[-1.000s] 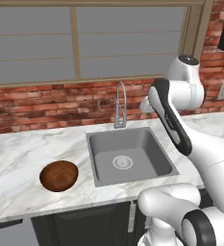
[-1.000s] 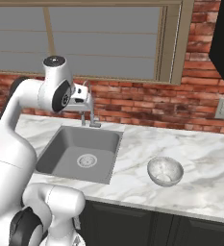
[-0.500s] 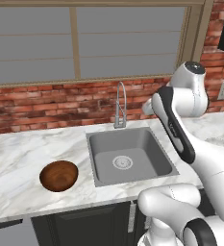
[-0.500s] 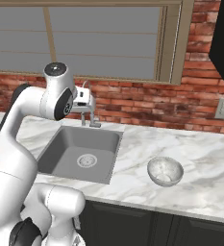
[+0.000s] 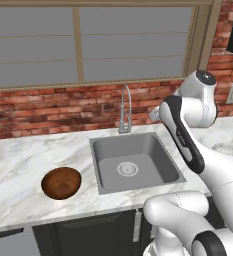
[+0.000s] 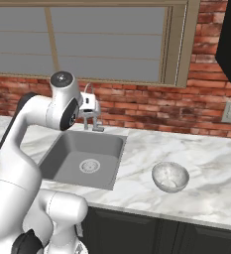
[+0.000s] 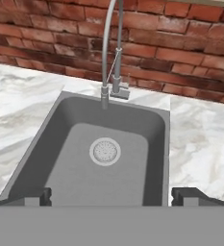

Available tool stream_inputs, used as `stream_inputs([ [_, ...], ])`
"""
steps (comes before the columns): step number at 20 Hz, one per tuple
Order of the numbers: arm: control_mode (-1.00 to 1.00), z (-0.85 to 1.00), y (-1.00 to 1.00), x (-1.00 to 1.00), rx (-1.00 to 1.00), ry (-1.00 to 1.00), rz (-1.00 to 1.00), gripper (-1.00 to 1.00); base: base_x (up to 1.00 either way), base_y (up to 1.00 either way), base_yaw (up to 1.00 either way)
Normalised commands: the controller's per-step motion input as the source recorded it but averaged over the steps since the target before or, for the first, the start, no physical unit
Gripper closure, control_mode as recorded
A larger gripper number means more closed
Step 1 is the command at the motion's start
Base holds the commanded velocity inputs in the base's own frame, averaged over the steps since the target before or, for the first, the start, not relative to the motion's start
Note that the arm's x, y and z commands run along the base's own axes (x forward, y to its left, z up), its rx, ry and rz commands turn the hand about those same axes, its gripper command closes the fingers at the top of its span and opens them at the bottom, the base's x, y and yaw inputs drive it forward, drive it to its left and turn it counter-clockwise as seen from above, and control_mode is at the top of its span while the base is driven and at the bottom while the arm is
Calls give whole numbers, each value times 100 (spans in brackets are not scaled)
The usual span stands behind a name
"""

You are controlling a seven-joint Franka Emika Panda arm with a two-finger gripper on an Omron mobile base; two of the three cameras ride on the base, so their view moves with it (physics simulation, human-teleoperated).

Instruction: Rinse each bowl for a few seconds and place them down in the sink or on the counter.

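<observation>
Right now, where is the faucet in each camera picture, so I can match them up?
Left base view: faucet at centre, behind the sink.
Right base view: upper left, partly hidden by the arm.
Hand view: top centre, arching over the basin.
Shared landmark: the round drain.

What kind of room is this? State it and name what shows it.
A kitchen, rendered rather than real. The signs: a grey sink with a tall faucet set in a marble-look counter over dark cabinets, and a brick wall with a window behind it.
</observation>
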Motion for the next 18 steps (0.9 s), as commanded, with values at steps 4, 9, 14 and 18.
stream_inputs([
  [4,-100,-6,-3,17,0,-4,4,-100,0,0,0],
  [9,-100,-6,-5,19,0,-3,5,-100,0,0,0],
  [14,-100,-13,-6,18,-2,-6,3,-100,0,0,0],
  [18,-100,-14,-2,21,-3,-6,0,-100,0,0,0],
])
